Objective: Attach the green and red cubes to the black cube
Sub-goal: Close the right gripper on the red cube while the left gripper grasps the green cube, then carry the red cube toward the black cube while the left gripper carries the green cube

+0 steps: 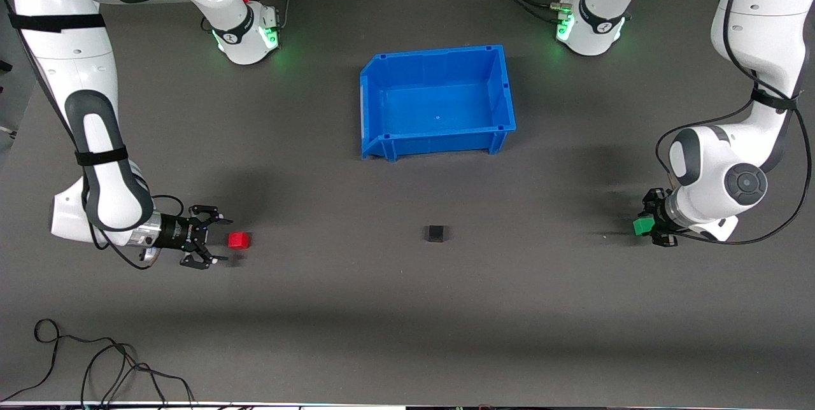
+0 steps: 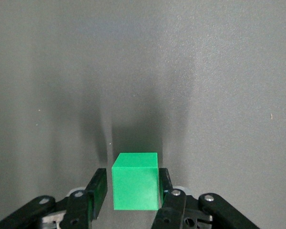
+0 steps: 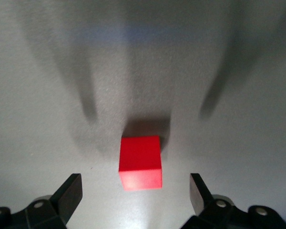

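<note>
The green cube (image 1: 643, 225) sits on the mat at the left arm's end of the table. My left gripper (image 1: 648, 226) is low around it. In the left wrist view the green cube (image 2: 135, 181) lies between the fingers; one finger touches it and a narrow gap shows at the other (image 2: 99, 187). The red cube (image 1: 239, 240) lies at the right arm's end. My right gripper (image 1: 220, 238) is open just short of it. In the right wrist view the red cube (image 3: 140, 163) lies just ahead of the wide-open gripper (image 3: 135, 180). The black cube (image 1: 435, 233) sits alone midway between them.
A blue bin (image 1: 439, 140), empty, stands farther from the front camera than the black cube. Loose black cables (image 1: 95, 365) lie near the table's front edge at the right arm's end.
</note>
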